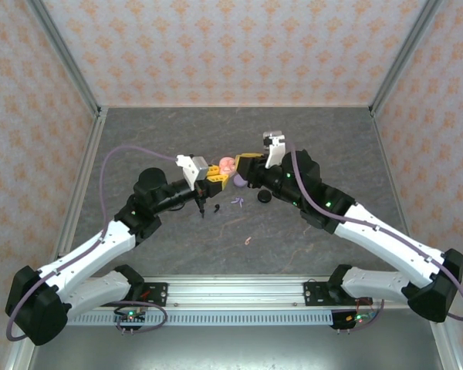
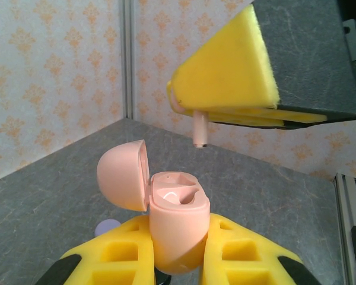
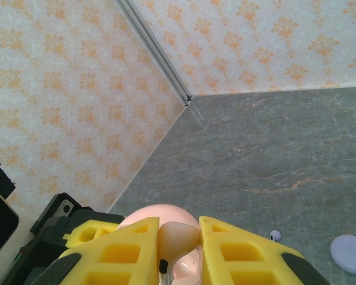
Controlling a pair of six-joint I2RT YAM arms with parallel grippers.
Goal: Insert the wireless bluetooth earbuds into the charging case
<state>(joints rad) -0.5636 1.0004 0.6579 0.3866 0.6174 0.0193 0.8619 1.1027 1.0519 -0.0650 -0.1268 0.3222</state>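
My left gripper (image 2: 179,224) is shut on a pink charging case (image 2: 177,222), held upright with its lid (image 2: 123,175) swung open to the left. One socket inside the case looks empty. Directly above it, my right gripper (image 3: 179,230) is shut on a pink earbud (image 3: 179,236). In the left wrist view the earbud's stem (image 2: 200,132) hangs down from the right gripper's yellow fingers (image 2: 225,77), a short gap above the case. From above, both grippers (image 1: 211,179) (image 1: 245,164) meet at the pink case (image 1: 226,164) over the middle of the table.
A lilac round case (image 1: 239,182) and a black round case (image 1: 264,197) lie on the grey table under the grippers. Loose earbuds lie nearer the front: lilac (image 1: 237,202), black (image 1: 214,206), pink (image 1: 248,240). Patterned walls enclose three sides.
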